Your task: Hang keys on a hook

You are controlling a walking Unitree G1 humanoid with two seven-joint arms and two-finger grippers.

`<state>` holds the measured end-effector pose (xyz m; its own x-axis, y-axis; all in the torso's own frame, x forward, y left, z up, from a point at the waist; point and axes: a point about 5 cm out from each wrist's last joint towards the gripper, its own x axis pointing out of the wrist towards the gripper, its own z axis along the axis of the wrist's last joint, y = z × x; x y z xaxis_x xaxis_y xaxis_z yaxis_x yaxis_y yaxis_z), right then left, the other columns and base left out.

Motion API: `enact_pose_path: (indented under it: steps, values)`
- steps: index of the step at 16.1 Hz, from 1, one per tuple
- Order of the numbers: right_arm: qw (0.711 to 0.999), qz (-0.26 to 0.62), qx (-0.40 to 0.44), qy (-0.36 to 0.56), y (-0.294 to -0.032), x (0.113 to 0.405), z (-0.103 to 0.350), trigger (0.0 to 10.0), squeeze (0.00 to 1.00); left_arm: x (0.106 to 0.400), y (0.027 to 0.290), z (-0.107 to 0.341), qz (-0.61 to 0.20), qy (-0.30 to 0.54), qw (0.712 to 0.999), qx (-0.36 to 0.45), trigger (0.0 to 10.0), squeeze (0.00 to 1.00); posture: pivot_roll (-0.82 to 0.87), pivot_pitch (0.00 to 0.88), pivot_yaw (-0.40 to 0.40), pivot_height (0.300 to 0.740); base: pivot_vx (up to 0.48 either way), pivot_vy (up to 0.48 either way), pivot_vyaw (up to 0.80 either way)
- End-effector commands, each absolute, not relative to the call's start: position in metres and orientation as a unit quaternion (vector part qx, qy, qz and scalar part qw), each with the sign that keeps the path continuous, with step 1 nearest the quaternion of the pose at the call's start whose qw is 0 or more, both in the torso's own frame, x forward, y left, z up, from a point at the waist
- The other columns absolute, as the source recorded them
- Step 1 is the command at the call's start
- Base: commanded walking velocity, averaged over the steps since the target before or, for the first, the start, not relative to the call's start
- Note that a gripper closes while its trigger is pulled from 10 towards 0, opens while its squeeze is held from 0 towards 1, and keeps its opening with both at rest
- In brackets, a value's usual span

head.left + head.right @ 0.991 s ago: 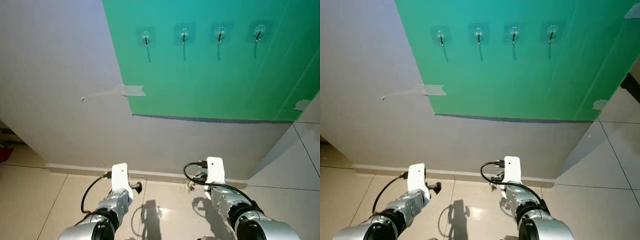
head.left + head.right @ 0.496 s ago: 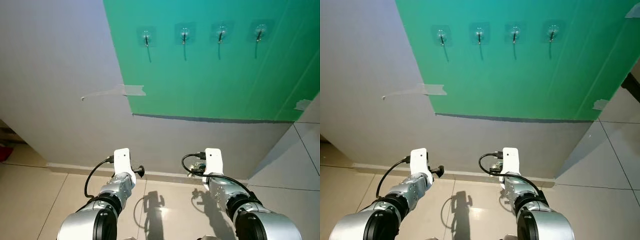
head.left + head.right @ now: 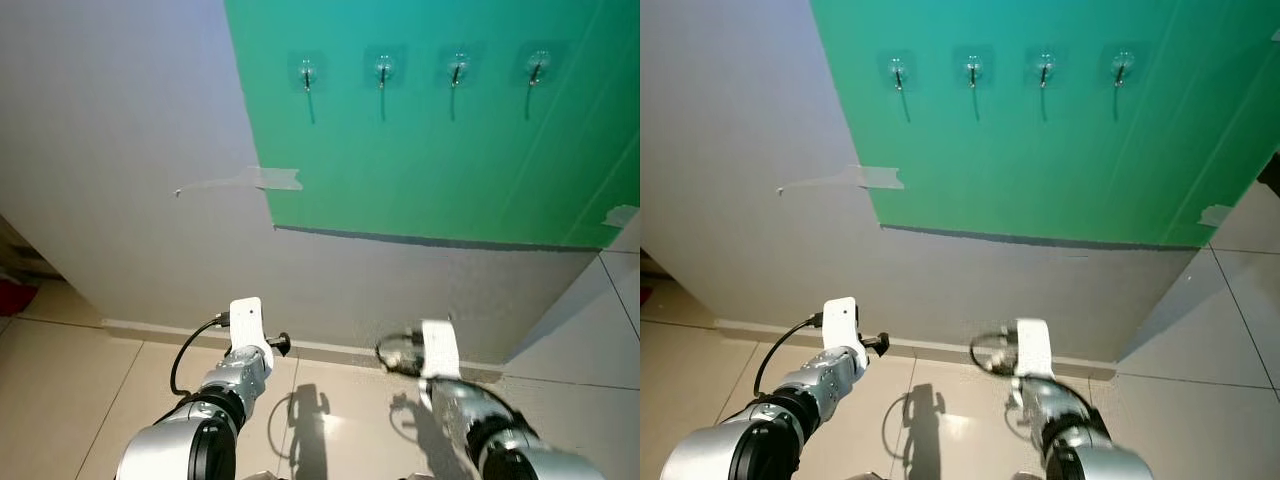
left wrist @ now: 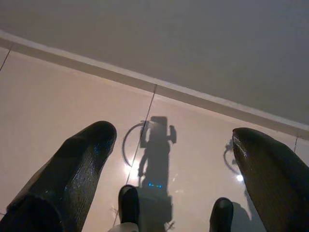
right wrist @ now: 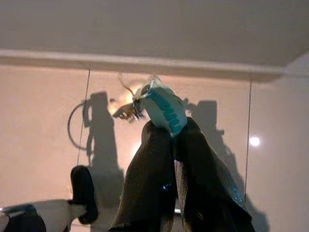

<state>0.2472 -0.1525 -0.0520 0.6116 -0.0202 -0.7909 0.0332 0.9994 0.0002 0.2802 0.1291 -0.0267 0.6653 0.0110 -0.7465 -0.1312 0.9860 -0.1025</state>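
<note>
So the keys (image 5: 161, 107) are pinched at the tips of the right hand (image 5: 175, 133), fingers closed tight on a light tag w/ teal lettering, and a bit of metal ring/key sticks out beside it. That hand sits low, near the floor (image 3: 90, 400) and the baseboard, nowhere near the hooks yet.

What's diff vs half a sec ago: the right arm (image 3: 470, 410) is blurred now, while the left arm is sharp, so imo the right one is on the move. The whole view has also slid a little, hooks sit a touch further right and lower in frame than before, so that's the head/camera shifting, not the wall. Prob the robot is squaring up to the board.

Left hand (image 4: 169, 169) is wide open, holding nothing, fingers spread w/ just floor tile and shadow between them. It hangs low on the robot's left, about where it was.

Further out: four hooks (image 3: 383, 70) in a row high on the green panel (image 3: 430, 160), all bare afaict. Strip of tape (image 3: 255, 180) on the grey wall to the left of it.

Meaning for the task: grip looks secure, but the lift is barely begun. Right arm needs a big raise up to hook height, then line the ring up w/ a hook tip. Ring is small, so that'll be the fiddly part.
</note>
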Motion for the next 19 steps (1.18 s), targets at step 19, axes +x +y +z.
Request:
enact_pose_path:
  steps: [19]
  values:
    - [0.906,-0.003,0.002,0.423,-0.148,0.261,-0.042,0.0,0.0,0.265,0.132,-0.039,0.038,0.429,0.901,-0.05,10.0,0.0,-0.16,0.0,0.064,0.74,0.0,0.0,0.0]
